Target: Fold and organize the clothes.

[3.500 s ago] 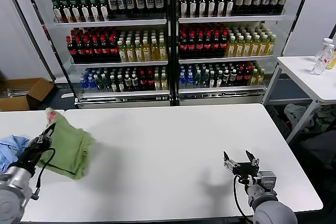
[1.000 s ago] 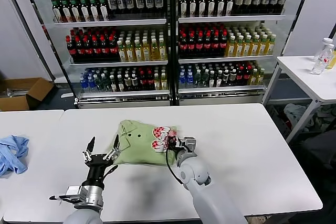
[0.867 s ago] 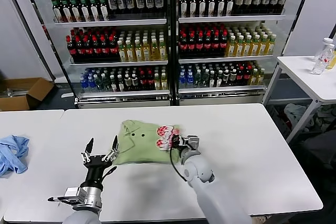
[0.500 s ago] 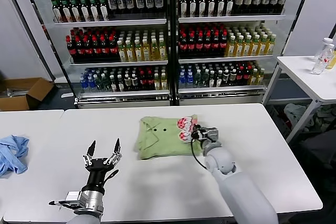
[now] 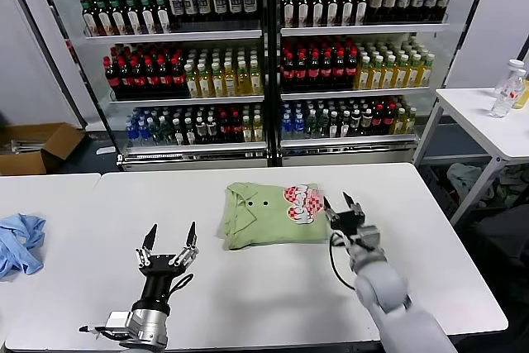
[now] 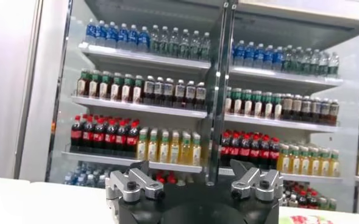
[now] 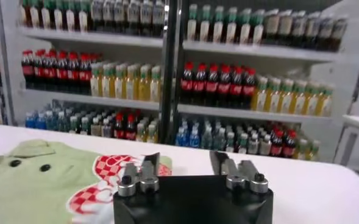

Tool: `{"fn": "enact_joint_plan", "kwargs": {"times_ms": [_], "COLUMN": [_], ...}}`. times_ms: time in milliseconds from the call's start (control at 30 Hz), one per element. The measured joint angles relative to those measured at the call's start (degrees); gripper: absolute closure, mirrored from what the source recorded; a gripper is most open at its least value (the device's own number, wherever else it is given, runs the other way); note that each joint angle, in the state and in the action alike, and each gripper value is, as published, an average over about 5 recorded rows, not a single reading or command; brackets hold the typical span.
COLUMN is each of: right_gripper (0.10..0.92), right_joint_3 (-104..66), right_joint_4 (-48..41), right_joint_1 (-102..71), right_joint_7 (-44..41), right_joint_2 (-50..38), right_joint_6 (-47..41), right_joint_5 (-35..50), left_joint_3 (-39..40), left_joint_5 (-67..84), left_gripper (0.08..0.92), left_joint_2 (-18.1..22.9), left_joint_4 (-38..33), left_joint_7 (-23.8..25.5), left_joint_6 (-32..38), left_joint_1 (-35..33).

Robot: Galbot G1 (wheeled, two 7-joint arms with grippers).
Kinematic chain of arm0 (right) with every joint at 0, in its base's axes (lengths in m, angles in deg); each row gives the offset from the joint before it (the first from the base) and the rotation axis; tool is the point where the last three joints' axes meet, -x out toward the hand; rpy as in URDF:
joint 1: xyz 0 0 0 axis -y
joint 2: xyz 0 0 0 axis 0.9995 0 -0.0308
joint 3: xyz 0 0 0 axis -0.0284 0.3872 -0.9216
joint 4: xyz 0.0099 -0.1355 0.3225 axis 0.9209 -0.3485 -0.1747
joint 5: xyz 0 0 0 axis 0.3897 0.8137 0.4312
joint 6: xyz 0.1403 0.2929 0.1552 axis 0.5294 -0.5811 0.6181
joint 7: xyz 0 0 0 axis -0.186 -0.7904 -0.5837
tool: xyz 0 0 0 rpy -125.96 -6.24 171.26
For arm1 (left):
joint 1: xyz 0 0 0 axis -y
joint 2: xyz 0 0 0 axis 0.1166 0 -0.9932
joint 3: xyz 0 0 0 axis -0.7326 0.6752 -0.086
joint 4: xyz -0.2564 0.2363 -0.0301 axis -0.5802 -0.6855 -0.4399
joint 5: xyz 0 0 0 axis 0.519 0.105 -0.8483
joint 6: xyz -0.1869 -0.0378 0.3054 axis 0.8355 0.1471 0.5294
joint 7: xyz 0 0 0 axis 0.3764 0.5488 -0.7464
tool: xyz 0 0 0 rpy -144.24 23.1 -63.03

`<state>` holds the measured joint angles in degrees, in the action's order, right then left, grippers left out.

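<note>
Head view, with both wrist views. The shirt [image 5: 269, 215] is lying folded into a compact rectangle at the centre of the frame, on the white table [image 5: 248, 295], with its collar and two small dark buttons toward the left and the red-and-pink print [image 5: 302, 202] at its upper right corner. The right gripper [image 5: 341, 207] is sitting just beside the shirt's right edge, its fingers spread and holding nothing; in the right wrist view the same fingers [image 7: 139, 173] are standing apart with the green cloth [image 7: 39, 182] lying free ahead of them. The left gripper [image 5: 169, 250] is hovering in the lower left of the frame, well apart from the shirt, fingers spread wide and empty; the left wrist view [image 6: 191, 185] is showing mainly the drinks cooler [image 5: 264, 55] that fills the upper half of the head view. A blue cloth [image 5: 18, 241] is lying at the far left edge. The fabric is appearing light, soft and limp, so it is likely to sag, slide and unfold if lifted by a single layer; a pinch through all layers at a folded edge or corner would probably keep the stack together. Whether the lower layers are lying evenly cannot be told from this angle.
</note>
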<state>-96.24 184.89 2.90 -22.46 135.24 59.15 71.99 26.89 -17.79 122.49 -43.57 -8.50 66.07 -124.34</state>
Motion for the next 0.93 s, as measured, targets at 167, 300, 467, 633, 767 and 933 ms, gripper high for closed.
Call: {"fn": "enact_joint_plan", "kwargs": {"times_ms": [167,300,467,633,767,933], "right_gripper": [0.304,0.220,0.203,0.203,0.203,0.203], "right_joint_3": [-5.8,-9.6,-12.4,-14.0,-14.8,-15.4], "right_joint_4": [8.7,14.7,20.4,24.4,26.6,28.1], "right_joint_1": [-10.4,-17.9,-24.6,-28.5,-30.7,-32.1], "right_joint_7": [-0.1,0.0,-0.1,0.1,0.1,0.0], "right_joint_2": [0.1,0.4,1.0,1.3,1.6,1.7], "right_joint_6": [3.0,4.7,5.5,6.0,6.2,6.3], "right_joint_5": [-2.5,-4.0,-5.7,-6.4,-6.8,-7.2], "left_joint_3": [0.1,0.0,-0.3,-0.5,-0.9,-1.1], "left_joint_5": [-0.8,-1.1,-1.3,-1.6,-1.9,-2.3], "left_gripper": [0.177,0.177,0.177,0.177,0.177,0.177], "left_joint_2": [0.4,0.2,0.4,0.8,0.9,0.9], "left_joint_4": [-1.7,-3.1,-4.8,-6.6,-7.9,-9.1], "left_joint_7": [0.6,1.3,1.6,1.8,1.8,1.8], "left_joint_6": [-0.3,-1.2,-2.9,-4.7,-5.9,-6.9], "left_joint_1": [-1.7,-3.1,-4.8,-6.4,-7.8,-9.1]}}
